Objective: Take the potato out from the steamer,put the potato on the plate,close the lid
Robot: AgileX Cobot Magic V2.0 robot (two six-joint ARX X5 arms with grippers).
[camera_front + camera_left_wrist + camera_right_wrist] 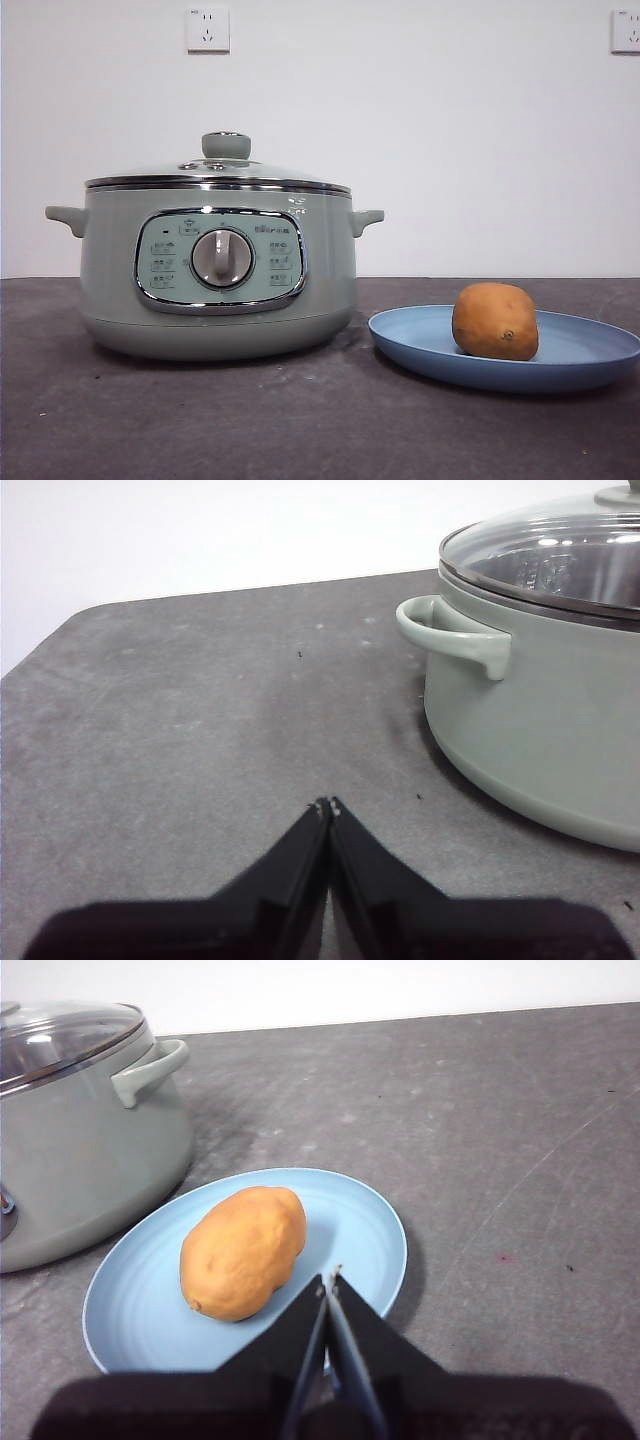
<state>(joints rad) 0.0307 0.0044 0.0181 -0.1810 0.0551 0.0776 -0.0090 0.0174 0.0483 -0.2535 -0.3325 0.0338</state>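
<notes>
I can read nothing for certain. The steamer carries small pale markings around the dial on its panel, and a short line of characters above the dial, but all are too small and blurred for me to make out.

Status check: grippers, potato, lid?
Left gripper and right gripper shut, empty. Potato on plate. Lid on steamer. Nothing in the way.
</notes>
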